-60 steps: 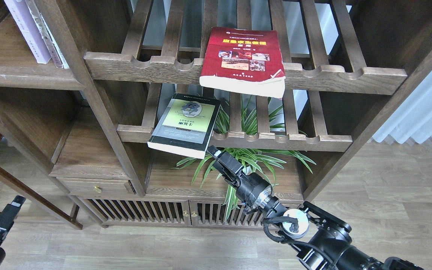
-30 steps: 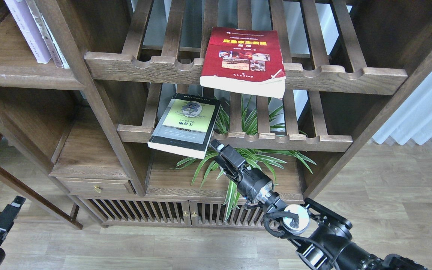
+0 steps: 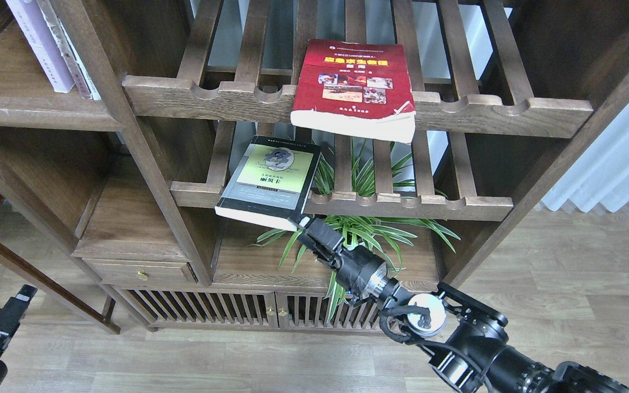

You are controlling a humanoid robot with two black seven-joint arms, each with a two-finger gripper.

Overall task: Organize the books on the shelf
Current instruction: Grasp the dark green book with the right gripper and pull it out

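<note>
paperback point(image 3: 272, 180) black-edged, yellow-green panel, overhanging slatted rack point(image 3: 402, 204).

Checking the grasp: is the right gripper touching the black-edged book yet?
Cannot tell. In the head view the right gripper meets the black-edged book's front right corner with no visible gap, but overlap may hide one.
</note>
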